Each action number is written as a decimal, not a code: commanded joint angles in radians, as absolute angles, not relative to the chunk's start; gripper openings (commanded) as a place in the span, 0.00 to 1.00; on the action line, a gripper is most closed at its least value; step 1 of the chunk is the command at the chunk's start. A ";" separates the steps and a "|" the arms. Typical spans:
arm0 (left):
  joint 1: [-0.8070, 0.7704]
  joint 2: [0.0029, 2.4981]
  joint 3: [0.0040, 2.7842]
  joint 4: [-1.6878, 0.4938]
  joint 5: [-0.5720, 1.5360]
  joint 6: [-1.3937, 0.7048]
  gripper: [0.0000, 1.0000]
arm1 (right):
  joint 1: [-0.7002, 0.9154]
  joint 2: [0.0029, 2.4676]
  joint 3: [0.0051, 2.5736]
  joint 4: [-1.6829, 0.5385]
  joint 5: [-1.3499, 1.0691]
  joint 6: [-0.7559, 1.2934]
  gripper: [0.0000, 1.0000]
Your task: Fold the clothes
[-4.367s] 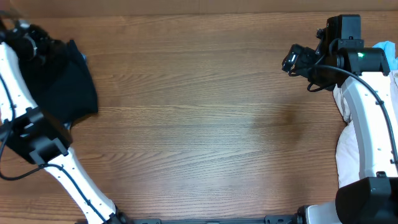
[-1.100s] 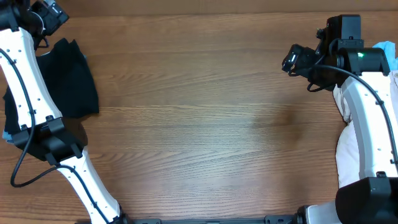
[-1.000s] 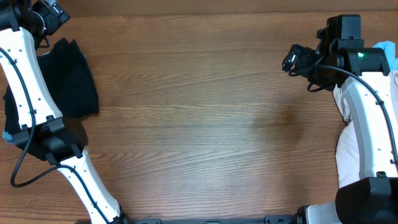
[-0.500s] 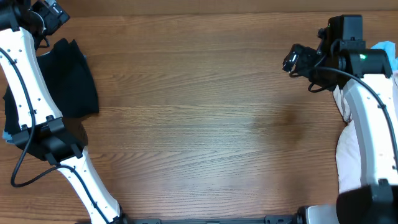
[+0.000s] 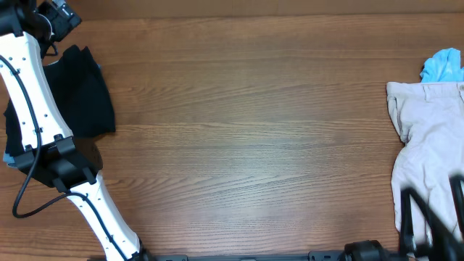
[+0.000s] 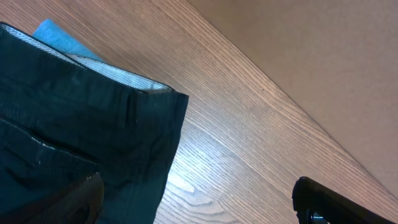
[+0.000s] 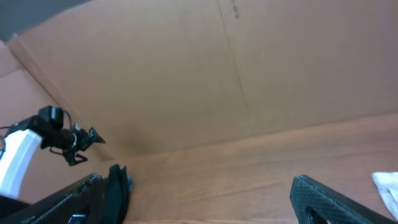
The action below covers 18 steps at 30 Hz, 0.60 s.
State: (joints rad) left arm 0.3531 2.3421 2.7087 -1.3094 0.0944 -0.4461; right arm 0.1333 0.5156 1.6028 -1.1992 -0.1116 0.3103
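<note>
Two views are needed to read the left gripper [image 5: 65, 14]. From overhead it is seen at the far left corner of the table [image 5: 239, 138], just past the black garment [image 5: 83, 94], but how its jaws stand cannot be told there. In the left wrist view its fingers [image 6: 329, 202] are shown spread wide with nothing gripped, above the garment's waistband edge and the bare wood beside it. A light-blue cloth [image 6: 59, 38] showing from behind that waistband is made plain only in this view. From overhead, no more than slivers of blue are caught at the garment's edges, and much of the black cloth is crossed by the left arm [image 5: 29, 94]. At the right edge a beige garment [image 5: 428, 138] is seen lying rumpled, with a light-blue garment [image 5: 444, 65] touching its far end. Overhead, the right arm [image 5: 428, 221] is registered only as dark blurred streaks over the beige garment's near end, so its pincer cannot be made out. In the right wrist view the right gripper [image 7: 198, 183] is shown with fingers wide apart and holding nothing. It is pointed across the table toward a brown wall [image 7: 186, 74], and the left arm is seen small in the distance.
</note>
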 commanded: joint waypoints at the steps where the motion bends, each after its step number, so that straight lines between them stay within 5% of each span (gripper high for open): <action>1: 0.346 2.349 2.712 -1.305 0.097 -0.450 1.00 | 0.139 0.382 1.554 -1.230 -0.098 0.312 1.00; 9: 0.346 2.349 2.712 -1.305 0.097 -0.450 1.00 | 0.139 0.124 1.073 -1.048 -0.063 0.311 1.00; 18: 0.346 2.349 2.712 -1.305 0.097 -0.450 1.00 | 0.104 0.014 0.442 -0.200 -0.027 0.311 1.00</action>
State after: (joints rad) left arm 0.3531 2.3421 2.7087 -1.3098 0.0944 -0.4465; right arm 0.1101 0.0242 0.5404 -0.3519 -0.0547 0.3134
